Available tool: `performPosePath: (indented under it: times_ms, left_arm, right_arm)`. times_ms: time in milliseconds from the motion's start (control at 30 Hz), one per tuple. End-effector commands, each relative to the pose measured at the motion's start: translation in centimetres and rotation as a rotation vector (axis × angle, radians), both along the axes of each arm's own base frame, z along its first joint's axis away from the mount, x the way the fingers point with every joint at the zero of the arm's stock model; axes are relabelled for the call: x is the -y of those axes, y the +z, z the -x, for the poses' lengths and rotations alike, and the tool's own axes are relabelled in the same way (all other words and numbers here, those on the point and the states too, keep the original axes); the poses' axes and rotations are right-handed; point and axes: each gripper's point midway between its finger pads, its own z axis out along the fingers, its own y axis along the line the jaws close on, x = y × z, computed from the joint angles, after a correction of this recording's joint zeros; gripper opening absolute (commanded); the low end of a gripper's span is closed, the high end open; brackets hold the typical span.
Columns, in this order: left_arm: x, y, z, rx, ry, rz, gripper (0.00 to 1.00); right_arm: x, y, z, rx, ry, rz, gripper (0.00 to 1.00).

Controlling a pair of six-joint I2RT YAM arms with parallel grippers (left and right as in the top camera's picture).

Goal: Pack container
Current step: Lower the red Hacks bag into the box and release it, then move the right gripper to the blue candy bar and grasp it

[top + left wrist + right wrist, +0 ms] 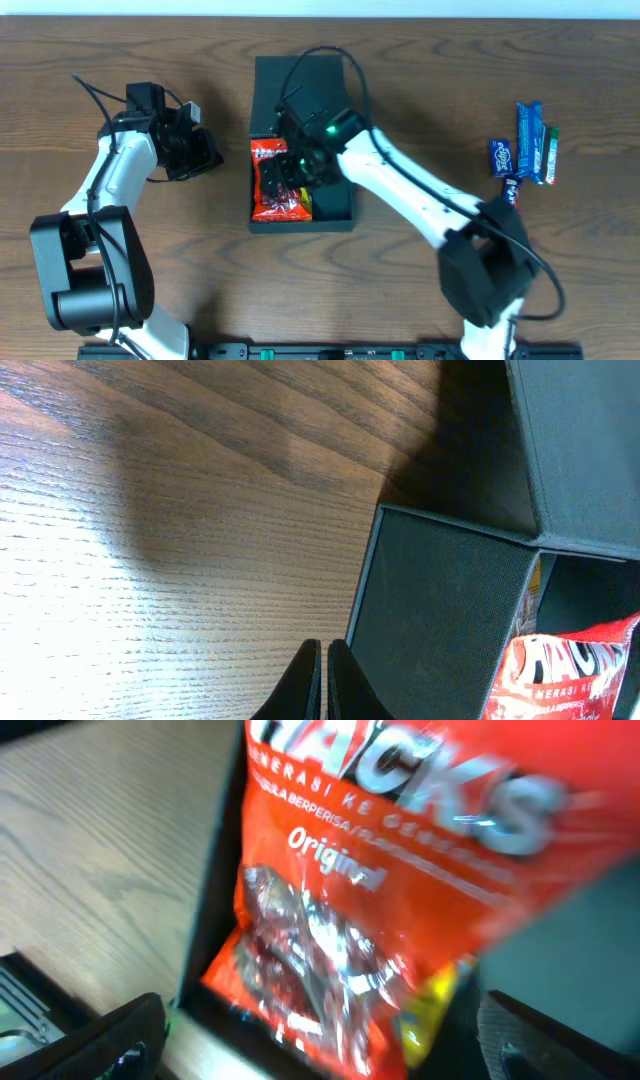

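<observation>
Dark teal-green matte square cardboard container sat mid-table on the brown wood-grain table, its hinged flap lid lying open on the far side. Inside, along the container's left wall, lay one glossy red plastic candy bag. It had big white "HACKS" lettering (tops cropped in the right wrist view), "Original" under it, and a blurry line with "BERPERISA". The left wrist view caught "NERASI KE" on the same bag. One yellow packet peeked out at the bag's right edge, print unreadable. The right part of the container floor showed bare and dark.

Right gripper hovered over the container above the bag. Its jaws were spread wide, one black finger at each side of the bag's lower end, gripping nothing. Left gripper sat left of the container, near its left wall, jaws pressed together with nothing between them.

Four loose snacks lay well right of the container: one long blue bar, one long green bar right alongside it, one small blue packet and one small dark packet. Their labels were too small to read. Bare wood ran between them and the container.
</observation>
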Motion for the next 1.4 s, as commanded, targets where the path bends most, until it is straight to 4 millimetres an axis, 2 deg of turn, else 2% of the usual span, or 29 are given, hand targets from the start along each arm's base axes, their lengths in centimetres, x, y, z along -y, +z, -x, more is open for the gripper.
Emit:
performPosePath:
  times_ms: [0,33,100,133,167,200,367,600,667,800,867,933,1000,1033,1067,1100,1167,1267,1367]
  left_arm:
    - [-0.2,0.2,-0.5,0.019,-0.017,-0.007,0.06]
    - [-0.2,0.2,-0.5,0.019,-0.017,-0.007,0.06]
    - [-0.2,0.2,-0.5,0.020,-0.017,-0.007,0.06]
    - [-0.2,0.2,-0.6,0.020,-0.018,-0.008,0.06]
    - [-0.2,0.2,-0.6,0.024,-0.021,-0.009,0.06]
    - [-0.2,0.2,-0.6,0.027,-0.024,-0.010,0.06]
    - [-0.2,0.2,-0.7,0.032,-0.026,-0.011,0.06]
    - [-0.2,0.2,-0.7,0.031,-0.026,-0.011,0.06]
    - [-0.2,0.2,-0.7,0.031,-0.026,-0.011,0.06]
    - [-0.2,0.2,-0.7,0.031,-0.026,-0.011,0.06]
    - [-0.2,0.2,-0.7,0.031,-0.026,-0.011,0.06]
    - [-0.2,0.2,-0.7,0.031,-0.026,-0.011,0.06]
    - [-0.2,0.2,-0.7,0.031,-0.026,-0.011,0.06]
    - [-0.2,0.2,-0.7,0.031,-0.026,-0.011,0.06]
    - [-0.2,0.2,-0.7,0.031,-0.026,-0.011,0.06]
    - [-0.2,0.2,-0.7,0.031,-0.026,-0.011,0.06]
    - [-0.2,0.2,-0.7,0.032,-0.026,-0.011,0.06]
    - [-0.3,0.2,-0.8,0.035,-0.026,-0.012,0.06]
    - [-0.3,0.3,-0.8,0.035,-0.025,-0.012,0.06]
  right_arm:
    - [1.6,3.9,-1.0,0.121,0.001,-0.010,0.93]
    - [1.9,4.4,-1.1,0.136,-0.003,-0.005,0.86]
    - [2.1,4.9,-1.0,0.160,0.020,-0.001,0.58]
    - [2.1,4.9,-0.9,0.162,0.034,0.003,0.36]
    - [2.2,4.7,-0.6,0.159,0.049,0.013,0.10]
    - [2.2,4.2,-0.4,0.153,0.076,0.028,0.01]
    - [2.2,0.9,-0.2,0.106,0.129,0.082,0.01]
    - [0.9,-5.1,-1.3,0.064,0.180,0.112,0.01]
    - [0.9,-5.6,-1.4,0.066,0.193,0.114,0.01]
    - [0.7,-5.0,-1.6,0.086,0.205,0.106,0.01]
    - [0.8,-3.8,-2.0,0.103,0.197,0.095,0.01]
    - [0.9,-1.6,-2.5,0.137,0.185,0.073,0.01]
    - [1.4,2.6,-3.7,0.230,0.179,0.029,0.01]
    - [2.1,4.4,-4.5,0.281,0.159,0.023,0.01]
    - [3.7,6.3,-5.7,0.347,0.111,0.046,0.01]
    - [5.1,7.2,-6.5,0.386,0.072,0.078,0.01]
    - [10.2,8.6,-8.7,0.453,-0.047,0.210,0.01]
    - [18.8,7.9,-10.1,0.414,-0.174,0.422,0.01]
    - [26.2,6.7,-10.8,0.330,-0.308,0.544,0.01]
